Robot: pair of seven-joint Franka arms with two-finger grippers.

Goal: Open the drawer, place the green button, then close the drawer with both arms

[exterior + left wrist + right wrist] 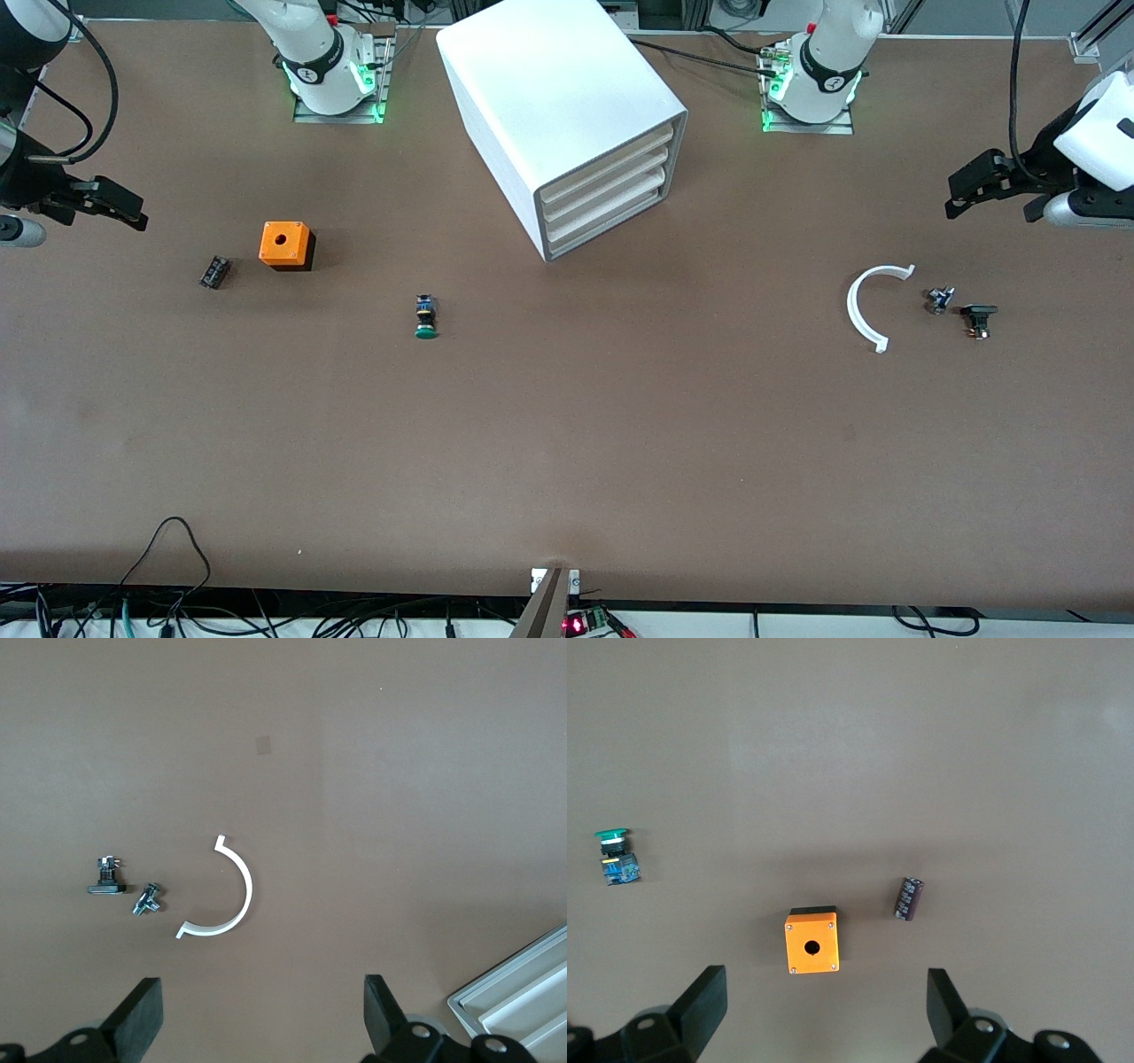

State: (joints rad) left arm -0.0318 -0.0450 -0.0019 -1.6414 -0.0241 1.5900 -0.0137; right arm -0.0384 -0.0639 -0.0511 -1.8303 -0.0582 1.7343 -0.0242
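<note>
Button (426, 318) lies loose; drawer (611, 226) seemingly shut; both grippers (966, 186) (111, 204) agape.

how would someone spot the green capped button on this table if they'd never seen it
Start at the big white four-drawer box cabinet in the middle of the brown table. Nearer the front camera than the cabinet, toward the right arm's end, lies a small push button on its side. Its round green cap and blue-and-black body set it apart from the orange cube with a hole and the small black part.

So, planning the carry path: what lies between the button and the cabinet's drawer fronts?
Nothing: in the front view, only bare table separates the button from the bottom drawer. Both grippers wait at the table's ends.
</note>
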